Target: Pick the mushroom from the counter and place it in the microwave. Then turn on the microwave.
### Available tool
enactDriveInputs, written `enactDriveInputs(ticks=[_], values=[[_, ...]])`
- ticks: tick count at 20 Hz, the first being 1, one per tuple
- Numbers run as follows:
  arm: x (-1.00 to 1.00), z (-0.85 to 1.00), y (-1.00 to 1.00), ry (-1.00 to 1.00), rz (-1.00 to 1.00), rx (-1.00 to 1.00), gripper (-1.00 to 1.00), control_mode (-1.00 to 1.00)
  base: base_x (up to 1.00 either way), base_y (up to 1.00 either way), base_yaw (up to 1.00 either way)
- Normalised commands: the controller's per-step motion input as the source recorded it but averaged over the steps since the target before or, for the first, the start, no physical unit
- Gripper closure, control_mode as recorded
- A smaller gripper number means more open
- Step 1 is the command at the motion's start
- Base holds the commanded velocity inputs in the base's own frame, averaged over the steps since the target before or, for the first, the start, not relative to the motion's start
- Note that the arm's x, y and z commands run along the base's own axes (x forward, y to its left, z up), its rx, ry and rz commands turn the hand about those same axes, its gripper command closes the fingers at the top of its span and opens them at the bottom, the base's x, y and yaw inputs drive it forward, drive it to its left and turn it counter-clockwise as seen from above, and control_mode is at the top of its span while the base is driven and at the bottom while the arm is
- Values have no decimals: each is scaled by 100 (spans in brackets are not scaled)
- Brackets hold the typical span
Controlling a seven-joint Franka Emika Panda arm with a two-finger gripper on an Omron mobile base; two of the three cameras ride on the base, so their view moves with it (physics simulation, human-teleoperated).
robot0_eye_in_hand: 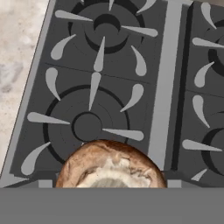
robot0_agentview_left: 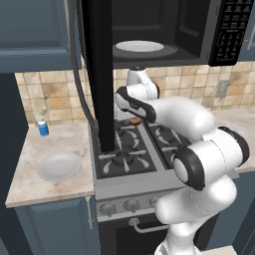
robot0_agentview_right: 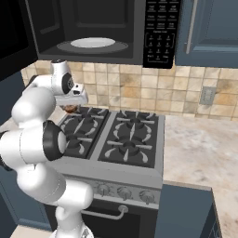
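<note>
The mushroom point(robot0_eye_in_hand: 111, 165), pinched between widely spread jaws, rides above the stove point(robot0_eye_in_hand: 109, 87) for lifting toward the open microwave point(robot0_agentview_left: 149, 35) at 12 o'clock.

A brown mushroom point(robot0_eye_in_hand: 111, 165) with a paler, tan-white centre. The stove top point(robot0_eye_in_hand: 131, 87) beneath it is black, with dark grey burner rings and lighter grey grate prongs. The bench point(robot0_agentview_left: 30, 174) is beige-pink marbled stone above dark blue cabinets point(robot0_agentview_left: 55, 226). A white plate point(robot0_agentview_left: 59, 166) and a small blue bottle point(robot0_agentview_left: 43, 127) with a white cap sit on the bench. The microwave point(robot0_agentview_right: 100, 32) is black, with a white plate point(robot0_agentview_right: 93, 42) inside and a keypad point(robot0_agentview_right: 160, 28) of pale-lettered buttons. The wall tiles point(robot0_agentview_right: 153, 88) are mottled tan and beige. The robot arm point(robot0_agentview_left: 204, 154) is glossy white with dark joints.
</note>
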Motion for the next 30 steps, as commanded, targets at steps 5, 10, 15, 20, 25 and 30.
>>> enactDriveInputs(ticks=[5,10,15,20,25,30], values=[[-5,23,-17,-1,-9,0,100,-100,0,0,0],[-1,19,-16,-4,-8,0,100,-100,0,0,0],[-2,15,-11,-14,-8,0,100,-100,0,0,0],[-2,15,-6,-13,-7,0,100,-100,0,0,0],[-1,21,-11,-5,-6,0,100,-100,0,0,0],[0,27,-14,-1,-4,0,100,-100,0,0,0]])
